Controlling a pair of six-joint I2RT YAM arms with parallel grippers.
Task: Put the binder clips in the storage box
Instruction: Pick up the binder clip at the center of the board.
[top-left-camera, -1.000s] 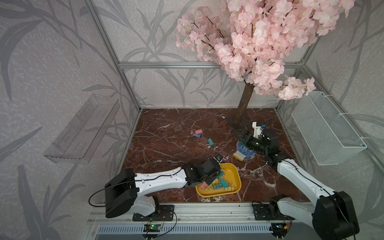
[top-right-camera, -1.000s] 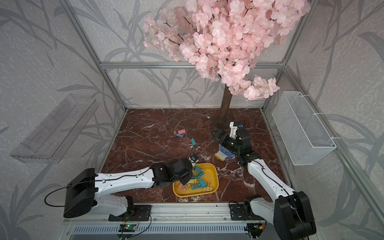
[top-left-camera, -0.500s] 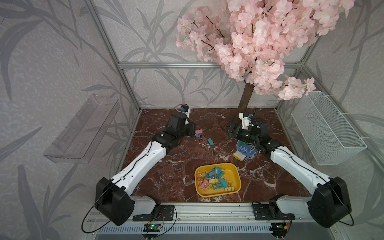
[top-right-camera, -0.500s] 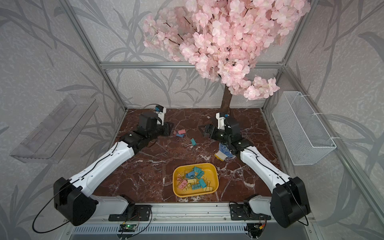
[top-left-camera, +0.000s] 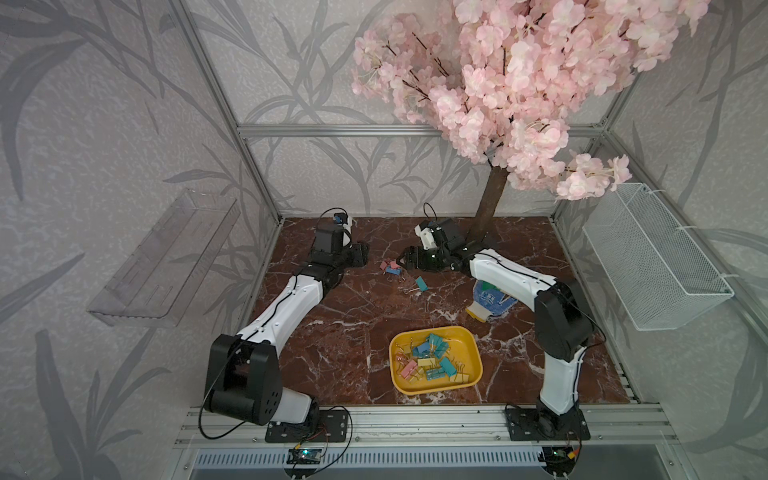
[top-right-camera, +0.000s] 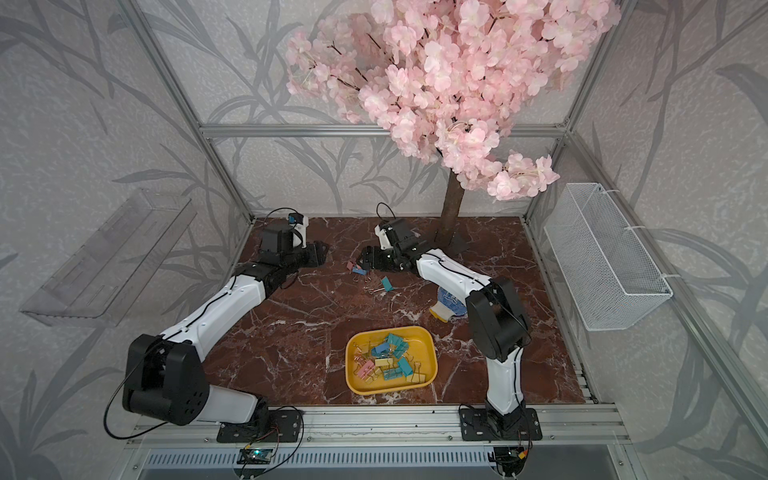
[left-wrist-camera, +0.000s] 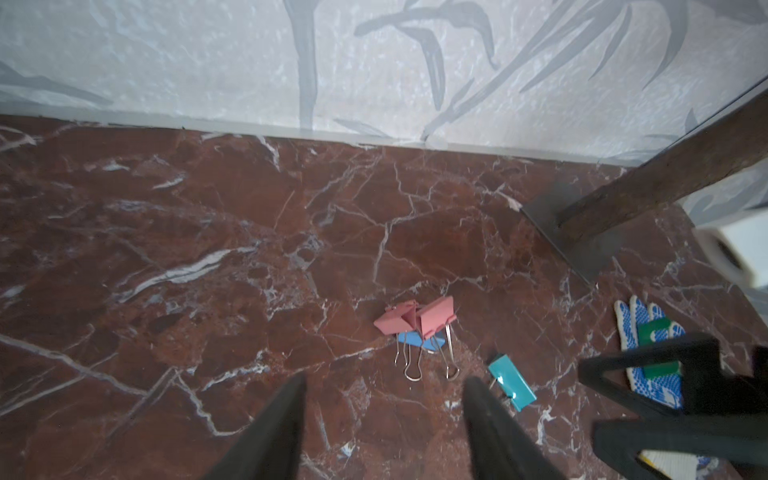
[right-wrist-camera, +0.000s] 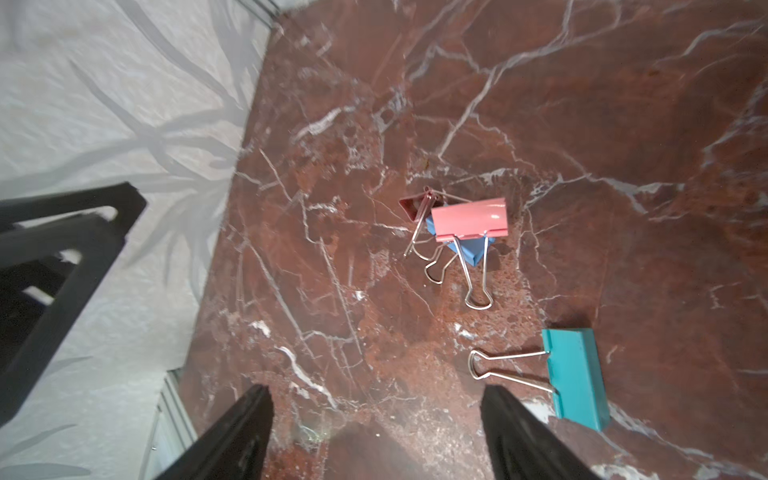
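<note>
Soft, even light throughout; the wrist views blur toward their edges.

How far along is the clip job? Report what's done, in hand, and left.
Done: a pile of binder clips lies in the storage box. In hand: nothing; the left gripper and right gripper are both open and empty, flanking the loose cluster. Left: two pink clips over a blue clip, plus a teal clip, on the marble tabletop.

Tray (top-left-camera: 469, 345) at worktop (top-left-camera: 332, 332) front, clips (top-left-camera: 432, 357) heaped in it; loose clips (top-left-camera: 390, 268) behind it, glove (top-left-camera: 490, 297) to their right.
</note>
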